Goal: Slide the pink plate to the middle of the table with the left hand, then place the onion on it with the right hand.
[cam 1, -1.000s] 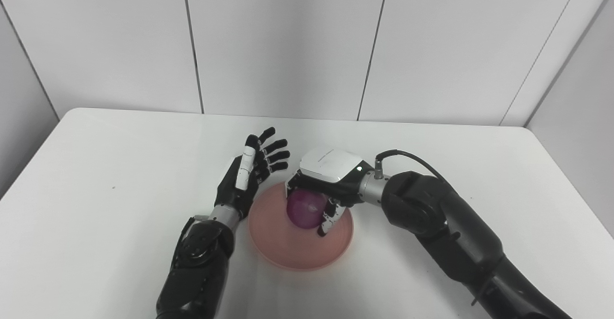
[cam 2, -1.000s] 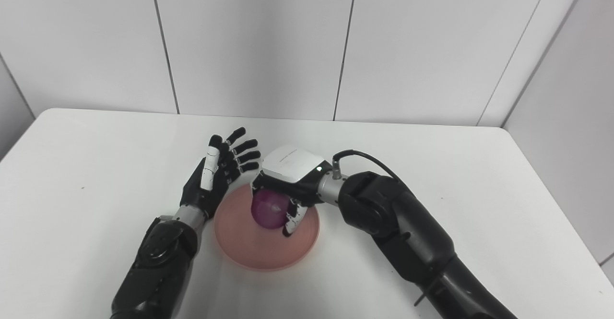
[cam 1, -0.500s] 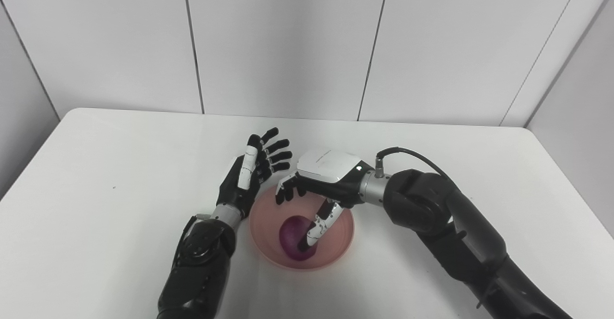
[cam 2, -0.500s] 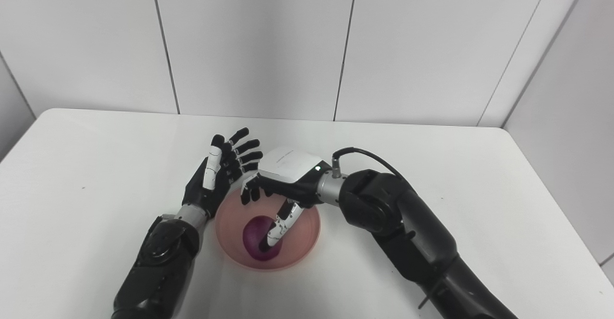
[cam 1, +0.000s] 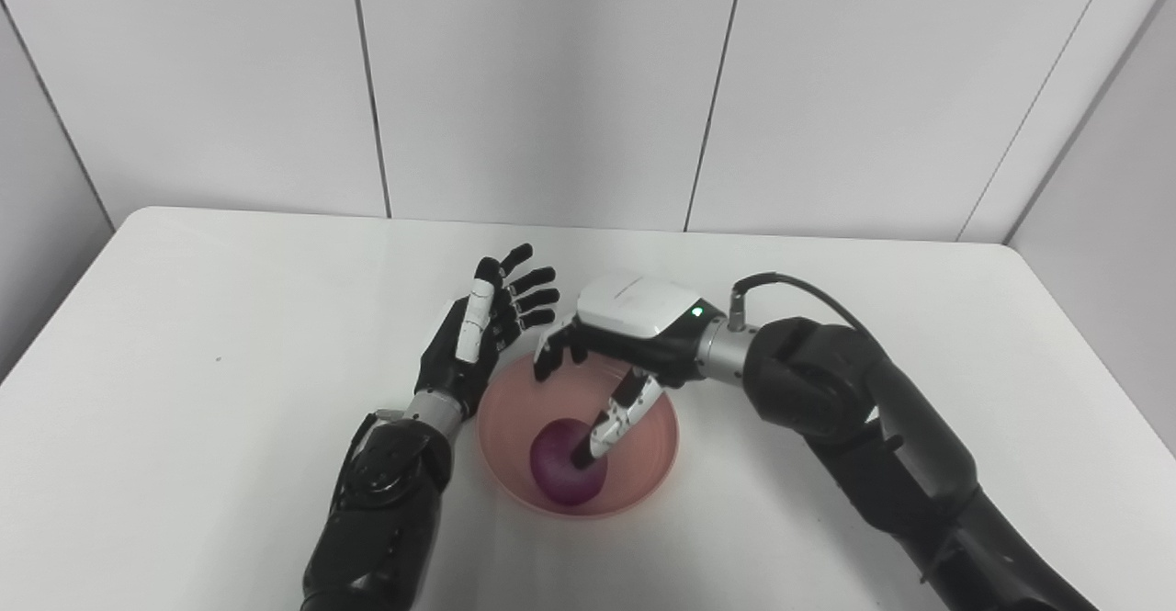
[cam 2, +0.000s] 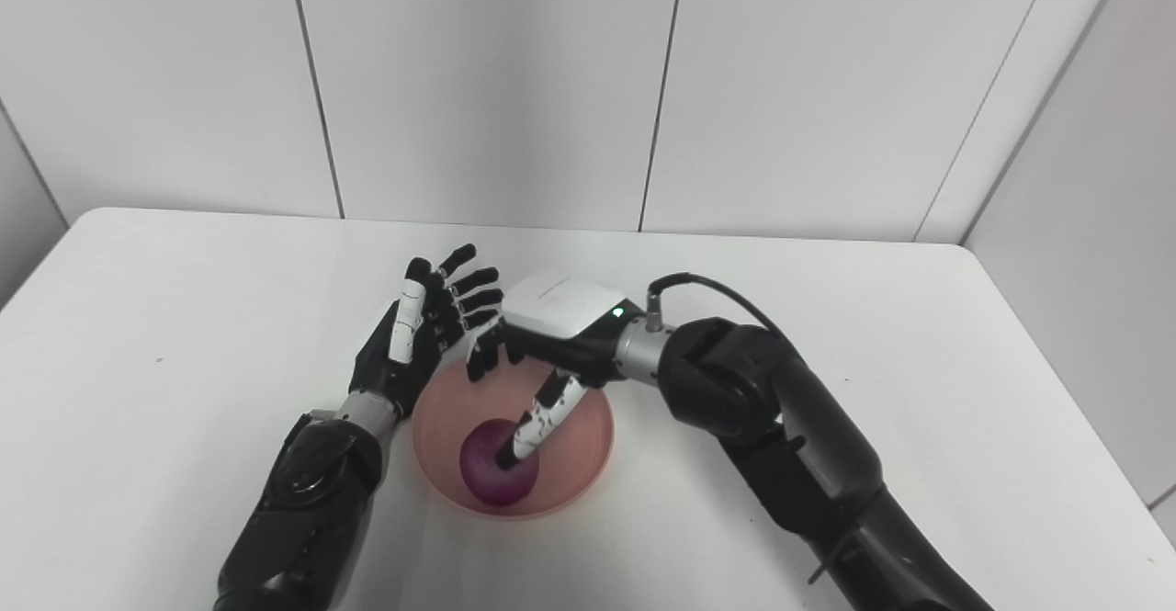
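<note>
With onion (cam 1: 567, 473) lying in pink plate (cam 1: 643, 487), right hand (cam 1: 602, 354) hovering directly above, fingers spread, gripping nothing; left hand (cam 1: 478, 345) waiting open beside rim.

We look down from two head cameras side by side, facing the table (cam 1: 184, 335) and wall (cam 1: 551, 78), sharing nearly everything.

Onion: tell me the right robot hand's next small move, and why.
Probably lift the right robot hand straight up and draw it back. The onion already lies in the plate, the fingers are spread, and only the thumb reaches down to it; whether it touches is unclear. Rising straight should avoid nudging the onion. The left robot hand waits open beside the plate.
</note>
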